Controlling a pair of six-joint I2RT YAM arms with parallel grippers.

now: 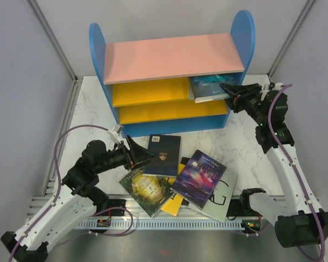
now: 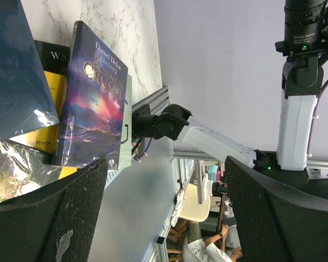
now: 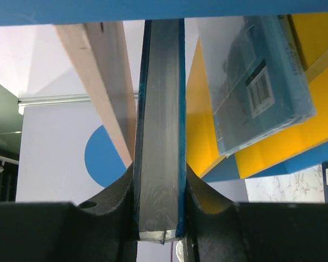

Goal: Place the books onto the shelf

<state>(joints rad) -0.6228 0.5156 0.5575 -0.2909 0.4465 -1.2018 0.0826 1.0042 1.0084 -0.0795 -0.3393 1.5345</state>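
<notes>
Holds the left hand point(image 1: 151, 155) low and forward, jaws wide apart, and stretches the right arm point(image 1: 287, 159) up, pinching a thin book point(image 3: 159, 136) in the right hand point(image 1: 225, 87).

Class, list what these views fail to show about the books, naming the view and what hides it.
- Top view: yellow book, start of its title under the books to its left.
- Top view: grey book, part of its "G" under the purple book.
- Left wrist: black book, title cut off by the purple book.
- Right wrist: held book, cover unseen, edge-on between the fingers.
</notes>
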